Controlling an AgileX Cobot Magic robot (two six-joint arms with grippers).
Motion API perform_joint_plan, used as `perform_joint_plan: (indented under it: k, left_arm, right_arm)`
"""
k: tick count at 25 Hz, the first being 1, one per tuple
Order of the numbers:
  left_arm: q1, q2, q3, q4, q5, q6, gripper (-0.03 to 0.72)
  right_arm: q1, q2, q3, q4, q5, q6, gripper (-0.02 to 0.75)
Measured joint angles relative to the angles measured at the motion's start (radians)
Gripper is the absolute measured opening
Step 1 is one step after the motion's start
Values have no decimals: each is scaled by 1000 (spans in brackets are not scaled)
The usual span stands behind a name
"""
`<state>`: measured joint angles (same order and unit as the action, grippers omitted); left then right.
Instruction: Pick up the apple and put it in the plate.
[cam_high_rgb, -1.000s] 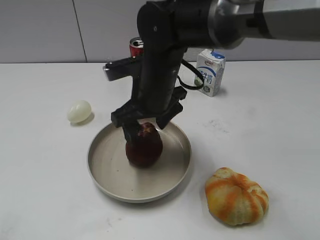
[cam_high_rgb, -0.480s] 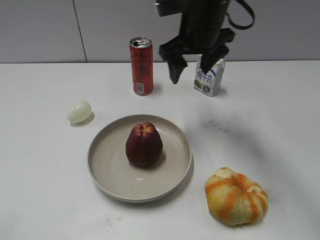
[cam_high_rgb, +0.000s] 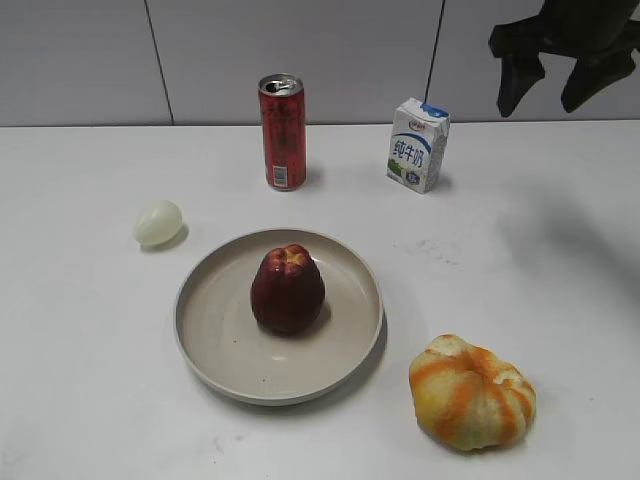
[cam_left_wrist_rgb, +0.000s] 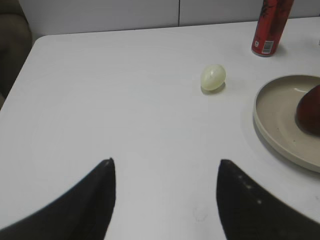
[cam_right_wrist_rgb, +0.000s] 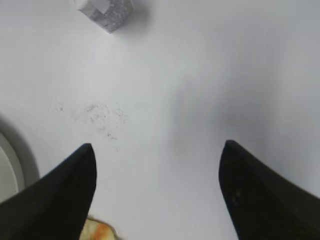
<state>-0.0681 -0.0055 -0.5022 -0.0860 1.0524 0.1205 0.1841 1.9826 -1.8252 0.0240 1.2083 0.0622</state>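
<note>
now the apple (cam_high_rgb: 288, 288) stands upright near the middle of the plate (cam_high_rgb: 215, 350), free of both grippers. high at the upper right, the right gripper (cam_high_rgb: 565, 82) hangs with fingers spread and empty; the left gripper (cam_left_wrist_rgb: 165, 200) is likewise spread, holding nothing, over bare table (cam_left_wrist_rgb: 100, 100).

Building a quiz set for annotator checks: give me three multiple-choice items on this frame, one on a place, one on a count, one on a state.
1. Where is the dark red lobed apple?
A. beside the red drink can
B. in the round beige plate
C. on the bare table

2. How many upright drink containers stand at the back?
A. two
B. three
C. four

3. What state is the right tool in?
A. shut on the apple
B. shut, empty
C. open, empty

Answers:
1 B: the apple sits inside the plate's rim.
2 A: red can, white milk carton.
3 C: right tool is raised with its fingers spread, nothing between.
</note>
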Motion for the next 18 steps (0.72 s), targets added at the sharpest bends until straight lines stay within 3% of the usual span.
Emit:
perform_joint_plan:
  k: [8,18]
  left_arm:
    - [0,0,0,0,0,0,487]
    - [0,0,0,0,0,0,487]
  right_arm:
    - [-2,-214,232,0,-1,-13,594]
    - [-1,-702,797,21,-28,-14,594]
